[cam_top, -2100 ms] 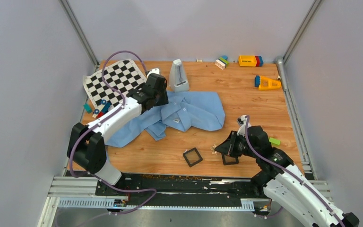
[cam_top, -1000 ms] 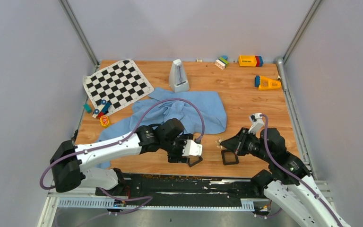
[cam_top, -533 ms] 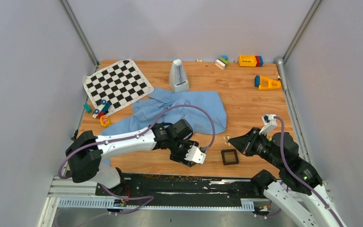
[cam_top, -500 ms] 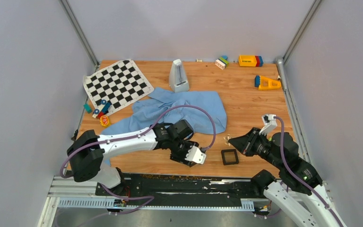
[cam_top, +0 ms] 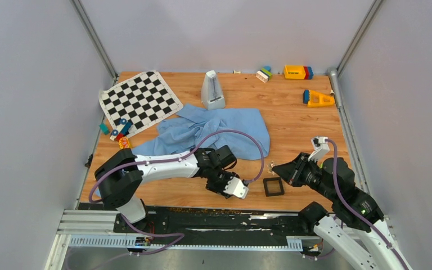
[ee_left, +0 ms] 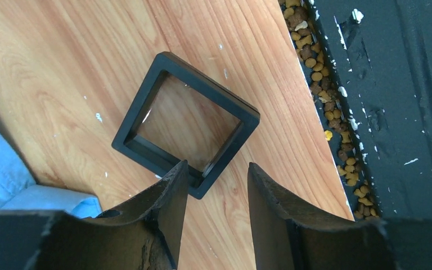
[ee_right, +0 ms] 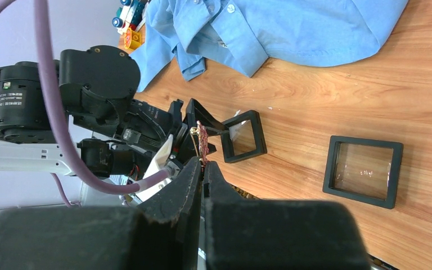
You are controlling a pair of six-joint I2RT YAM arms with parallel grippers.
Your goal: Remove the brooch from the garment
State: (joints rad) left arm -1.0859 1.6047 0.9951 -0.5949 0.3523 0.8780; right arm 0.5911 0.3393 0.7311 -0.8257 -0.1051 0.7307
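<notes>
The light blue garment (cam_top: 225,126) lies crumpled mid-worktop (cam_top: 292,121). Near the front edge, the left end effector (ee_left: 216,188) hangs with its fingers apart, astride one corner of a black square frame (ee_left: 209,84). The right end effector (ee_right: 203,169) is clamped on the small brooch (ee_right: 202,140), well apart from the garment.

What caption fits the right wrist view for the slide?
Right end effector shut on the brooch, held clear of the blue shirt on the wooden table.
</notes>
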